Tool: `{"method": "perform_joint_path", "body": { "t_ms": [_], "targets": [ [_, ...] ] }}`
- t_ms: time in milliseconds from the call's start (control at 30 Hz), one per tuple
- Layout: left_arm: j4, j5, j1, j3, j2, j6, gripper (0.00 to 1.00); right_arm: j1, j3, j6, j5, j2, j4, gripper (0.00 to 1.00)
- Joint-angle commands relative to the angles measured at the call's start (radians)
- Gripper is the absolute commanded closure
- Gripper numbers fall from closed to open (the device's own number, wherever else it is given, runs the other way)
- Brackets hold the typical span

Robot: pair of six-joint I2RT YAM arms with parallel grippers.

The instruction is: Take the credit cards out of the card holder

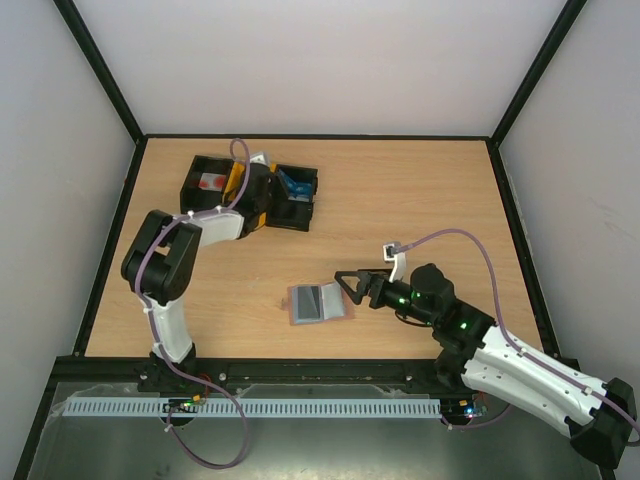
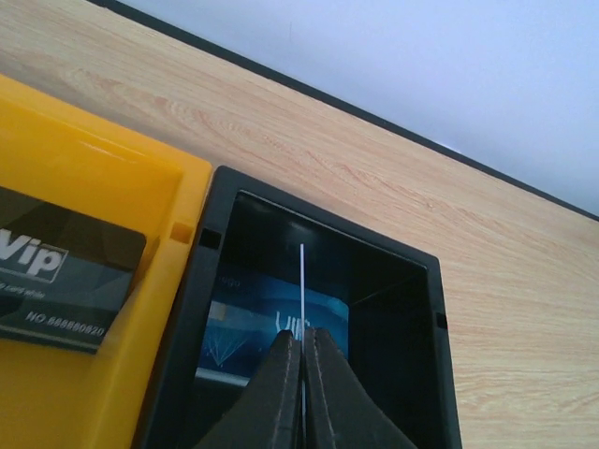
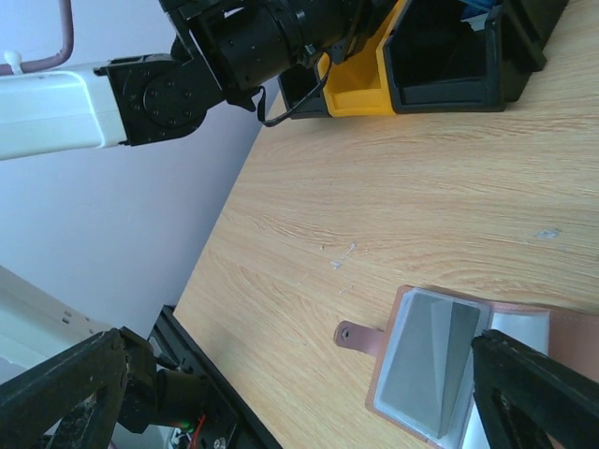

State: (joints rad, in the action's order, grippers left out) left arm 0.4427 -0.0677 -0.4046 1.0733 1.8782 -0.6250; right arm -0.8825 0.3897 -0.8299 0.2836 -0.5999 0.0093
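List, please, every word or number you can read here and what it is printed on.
"Vip": dark card in the yellow bin.
"NO.88888...": same card, lower line, last digits unsure; the small line above it is blurred.
"VIP": blue card in the black bin, faint, partly behind the left gripper.
The thin card edge-on in that gripper: no text shows.
The card holder: none.
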Motion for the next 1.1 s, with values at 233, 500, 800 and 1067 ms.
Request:
{"method": "perform_joint_path", "body": {
  "t_ms": [233, 500, 800, 1067],
  "targets": [
    [0.029, 0.006, 0.004, 0.107, 0.106, -0.013, 0.97, 0.001, 0.026, 0.019, -0.042, 0.033, -0.052, 0.02],
    [0.018, 0.013, 0.003, 0.136, 0.162, -0.043, 0.97, 0.001, 0.040, 0.029, -0.051, 0.039, -0.077, 0.02],
    [-0.011, 0.008, 0.003, 0.167, 0.190, -0.055, 0.91, 0.001, 0.043, 0.029, -0.071, 0.075, -0.113, 0.02],
    [-0.090, -0.004, 0.003, 0.208, 0.184, -0.071, 0.80, 0.001, 0.039, 0.017, -0.078, 0.081, -0.118, 0.02]
  ]
}}
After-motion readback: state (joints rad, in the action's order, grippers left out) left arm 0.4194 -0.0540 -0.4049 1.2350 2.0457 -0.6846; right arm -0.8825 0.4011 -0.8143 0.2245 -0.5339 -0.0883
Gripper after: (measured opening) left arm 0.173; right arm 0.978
